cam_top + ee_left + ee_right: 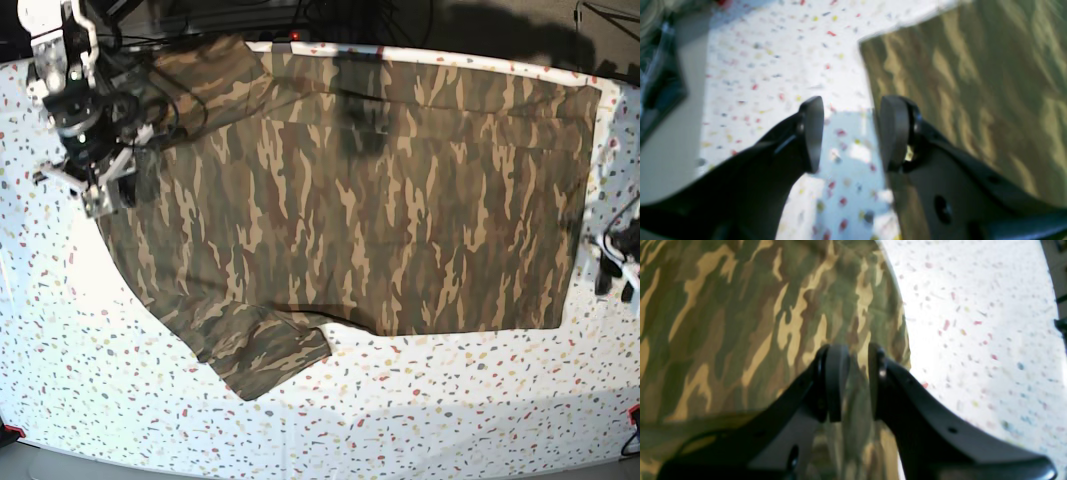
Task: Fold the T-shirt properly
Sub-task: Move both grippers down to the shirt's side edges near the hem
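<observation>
Base view, left to right: right claw (103, 190) sits at the far left, over the shoulder/sleeve end of the T-shirt (370, 200). From that claw the camo cloth spreads rightward, flat across the speckled white surface (120, 400); one sleeve (265, 350) sticks out below and to the right of it, toward the near edge. The hem end of the shirt lies far right. Just past that hem, at the right border, the left claw (612, 280) is apart from the cloth, with only dark fingers showing.

Right wrist view: right claw (857, 383) has its two pads partly closed with T-shirt (740, 323) cloth seen far below the gap between them, so it is not grasping the shirt. Camo fabric fills everything to the left of and beneath the claw; bare speckled surface (973, 323) is to its right.

Left wrist view, blurred: left claw (848, 133) is released, pads spread with only speckled surface (773, 66) seen in the gap. The T-shirt (973, 83) edge runs just beside the right-hand pad (893, 133); contact can't be told. Nothing is held.
</observation>
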`<state>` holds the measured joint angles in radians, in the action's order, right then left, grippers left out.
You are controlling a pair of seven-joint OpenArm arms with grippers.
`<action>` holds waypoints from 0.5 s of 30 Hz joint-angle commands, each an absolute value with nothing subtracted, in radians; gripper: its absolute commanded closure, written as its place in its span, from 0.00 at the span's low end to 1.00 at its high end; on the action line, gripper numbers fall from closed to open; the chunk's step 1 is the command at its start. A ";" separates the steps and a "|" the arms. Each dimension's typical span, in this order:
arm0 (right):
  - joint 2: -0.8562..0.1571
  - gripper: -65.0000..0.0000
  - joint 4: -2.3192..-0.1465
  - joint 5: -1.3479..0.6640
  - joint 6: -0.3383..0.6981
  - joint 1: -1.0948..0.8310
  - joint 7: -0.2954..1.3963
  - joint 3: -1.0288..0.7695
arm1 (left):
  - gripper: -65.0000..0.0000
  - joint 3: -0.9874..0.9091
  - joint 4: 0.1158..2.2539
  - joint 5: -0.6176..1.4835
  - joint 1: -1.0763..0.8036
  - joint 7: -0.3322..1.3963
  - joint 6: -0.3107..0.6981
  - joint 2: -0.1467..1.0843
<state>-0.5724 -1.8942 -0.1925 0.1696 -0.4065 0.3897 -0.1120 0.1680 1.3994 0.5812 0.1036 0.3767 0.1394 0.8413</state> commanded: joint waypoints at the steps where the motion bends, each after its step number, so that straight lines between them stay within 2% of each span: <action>1: -0.590 0.79 -1.880 -0.207 0.168 -0.364 0.369 -0.121 | 0.59 0.156 1.367 0.616 0.154 0.357 0.173 0.852; 4: -0.590 0.79 -1.773 -0.248 0.188 -0.264 0.369 -0.120 | 0.59 0.157 1.235 0.675 0.253 0.349 0.261 0.807; 9: -0.590 0.79 -1.570 -0.283 0.202 -0.096 0.375 -0.116 | 0.59 0.158 1.010 0.690 0.394 0.314 0.334 0.734; 11: -0.590 0.79 -1.489 -0.319 0.245 -0.036 0.377 -0.115 | 0.59 0.158 0.923 0.687 0.445 0.290 0.362 0.709; 15: -0.580 0.79 -1.362 -0.340 0.278 0.077 0.418 -0.116 | 0.59 0.158 0.769 0.607 0.525 0.187 0.390 0.651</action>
<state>-0.5583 -1.3445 -0.3428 0.2779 0.0601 0.4408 -0.1066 0.1646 0.7521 0.5953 0.4973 0.2070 0.3824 0.6319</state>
